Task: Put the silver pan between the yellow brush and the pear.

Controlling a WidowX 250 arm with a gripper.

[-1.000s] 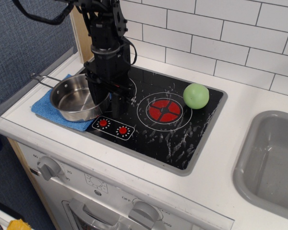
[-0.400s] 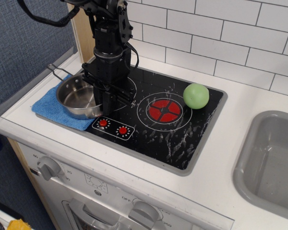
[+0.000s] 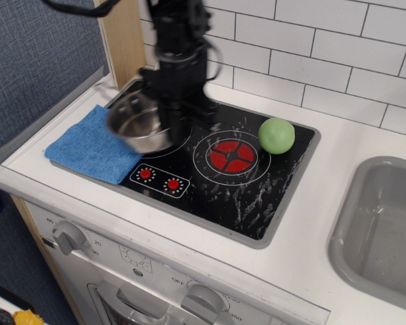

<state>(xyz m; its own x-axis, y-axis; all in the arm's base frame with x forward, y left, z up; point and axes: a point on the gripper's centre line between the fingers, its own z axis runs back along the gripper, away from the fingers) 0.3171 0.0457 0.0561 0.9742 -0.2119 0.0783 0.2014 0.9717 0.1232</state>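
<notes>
The silver pan (image 3: 139,123) hangs tilted just above the left burner of the black hob (image 3: 250,196), its image blurred by motion. My gripper (image 3: 171,127) comes down from above and is shut on the pan's right rim. The pear (image 3: 277,135), pale green and round, sits on the hob's far right corner, well to the right of the pan. The yellow brush does not show; it may be hidden behind my arm.
A blue cloth (image 3: 86,145) lies over the hob's front left corner. A red burner ring (image 3: 231,156) is in the hob's middle, with two red knobs (image 3: 160,179) at the front. A wooden post (image 3: 125,40) stands behind left. A grey sink (image 3: 386,223) is at the right.
The pan has left the blue cloth and moved up and to the right, over the left burner, held in my gripper. My arm has shifted right with it. The pear has not moved.
</notes>
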